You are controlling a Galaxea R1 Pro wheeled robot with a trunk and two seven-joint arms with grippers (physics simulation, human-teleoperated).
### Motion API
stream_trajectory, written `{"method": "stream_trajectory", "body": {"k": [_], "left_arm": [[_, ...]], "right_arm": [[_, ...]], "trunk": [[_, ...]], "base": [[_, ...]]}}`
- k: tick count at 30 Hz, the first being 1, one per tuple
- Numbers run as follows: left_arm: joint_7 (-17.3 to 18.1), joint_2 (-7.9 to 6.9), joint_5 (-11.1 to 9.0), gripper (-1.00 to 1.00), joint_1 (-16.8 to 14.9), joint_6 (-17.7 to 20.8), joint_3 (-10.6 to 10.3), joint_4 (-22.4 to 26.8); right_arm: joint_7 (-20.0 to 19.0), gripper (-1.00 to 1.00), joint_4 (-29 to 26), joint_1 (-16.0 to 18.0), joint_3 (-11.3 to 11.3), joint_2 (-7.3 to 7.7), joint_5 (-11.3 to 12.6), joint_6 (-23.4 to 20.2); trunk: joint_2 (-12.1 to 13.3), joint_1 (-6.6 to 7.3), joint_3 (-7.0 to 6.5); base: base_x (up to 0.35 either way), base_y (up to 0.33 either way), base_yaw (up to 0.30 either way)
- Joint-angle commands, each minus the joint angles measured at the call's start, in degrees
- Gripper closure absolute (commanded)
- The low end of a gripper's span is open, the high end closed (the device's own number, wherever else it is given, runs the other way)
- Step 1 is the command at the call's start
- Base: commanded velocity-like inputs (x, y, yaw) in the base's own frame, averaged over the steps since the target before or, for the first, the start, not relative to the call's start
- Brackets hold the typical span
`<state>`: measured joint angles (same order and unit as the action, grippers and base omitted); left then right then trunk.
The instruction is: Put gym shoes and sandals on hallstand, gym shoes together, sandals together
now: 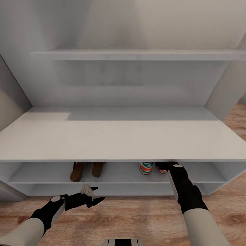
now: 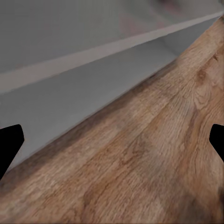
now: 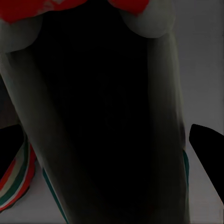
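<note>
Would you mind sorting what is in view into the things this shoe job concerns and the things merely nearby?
Part of the job:
sandals
gym shoes
hallstand
corridor floor
right hand
left hand

Merely nearby:
floating wall shelf
wall

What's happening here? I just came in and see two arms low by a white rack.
A two-armed robot is putting shoes on the rack. Both sandals sit together on the upper shelf, and one gym shoe stands further along it. The right pincer reaches under the rack top with the second gym shoe right beside the first; whether it grips it is unclear. The left pincer hangs open above the floor, holding nothing.
</note>
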<state>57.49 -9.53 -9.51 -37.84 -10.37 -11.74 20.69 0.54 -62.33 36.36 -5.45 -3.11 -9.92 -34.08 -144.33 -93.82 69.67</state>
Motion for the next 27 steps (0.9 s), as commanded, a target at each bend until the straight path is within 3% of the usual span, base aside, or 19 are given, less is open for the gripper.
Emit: {"method": "stream_trajectory", "body": {"k": [1,27], "left_arm": [[0.0,-0.06,-0.5,-1.00,0.0,-0.3,-0.5,0.0],[0.0,-0.08,-0.5,-1.00,0.0,-0.3,-0.5,0.0]], "right_arm": [[-0.1,-1.00,-0.1,0.0,-0.1,-0.05,-0.4,-0.3],[-0.1,-1.00,-0.1,0.0,-0.1,-0.05,-0.4,-0.3]], "trunk": [[0.0,0.01,0.05],[0.0,0.01,0.05]], "base": [[0.026,0.000,0.000],[-0.008,0.000,0.000]]}}
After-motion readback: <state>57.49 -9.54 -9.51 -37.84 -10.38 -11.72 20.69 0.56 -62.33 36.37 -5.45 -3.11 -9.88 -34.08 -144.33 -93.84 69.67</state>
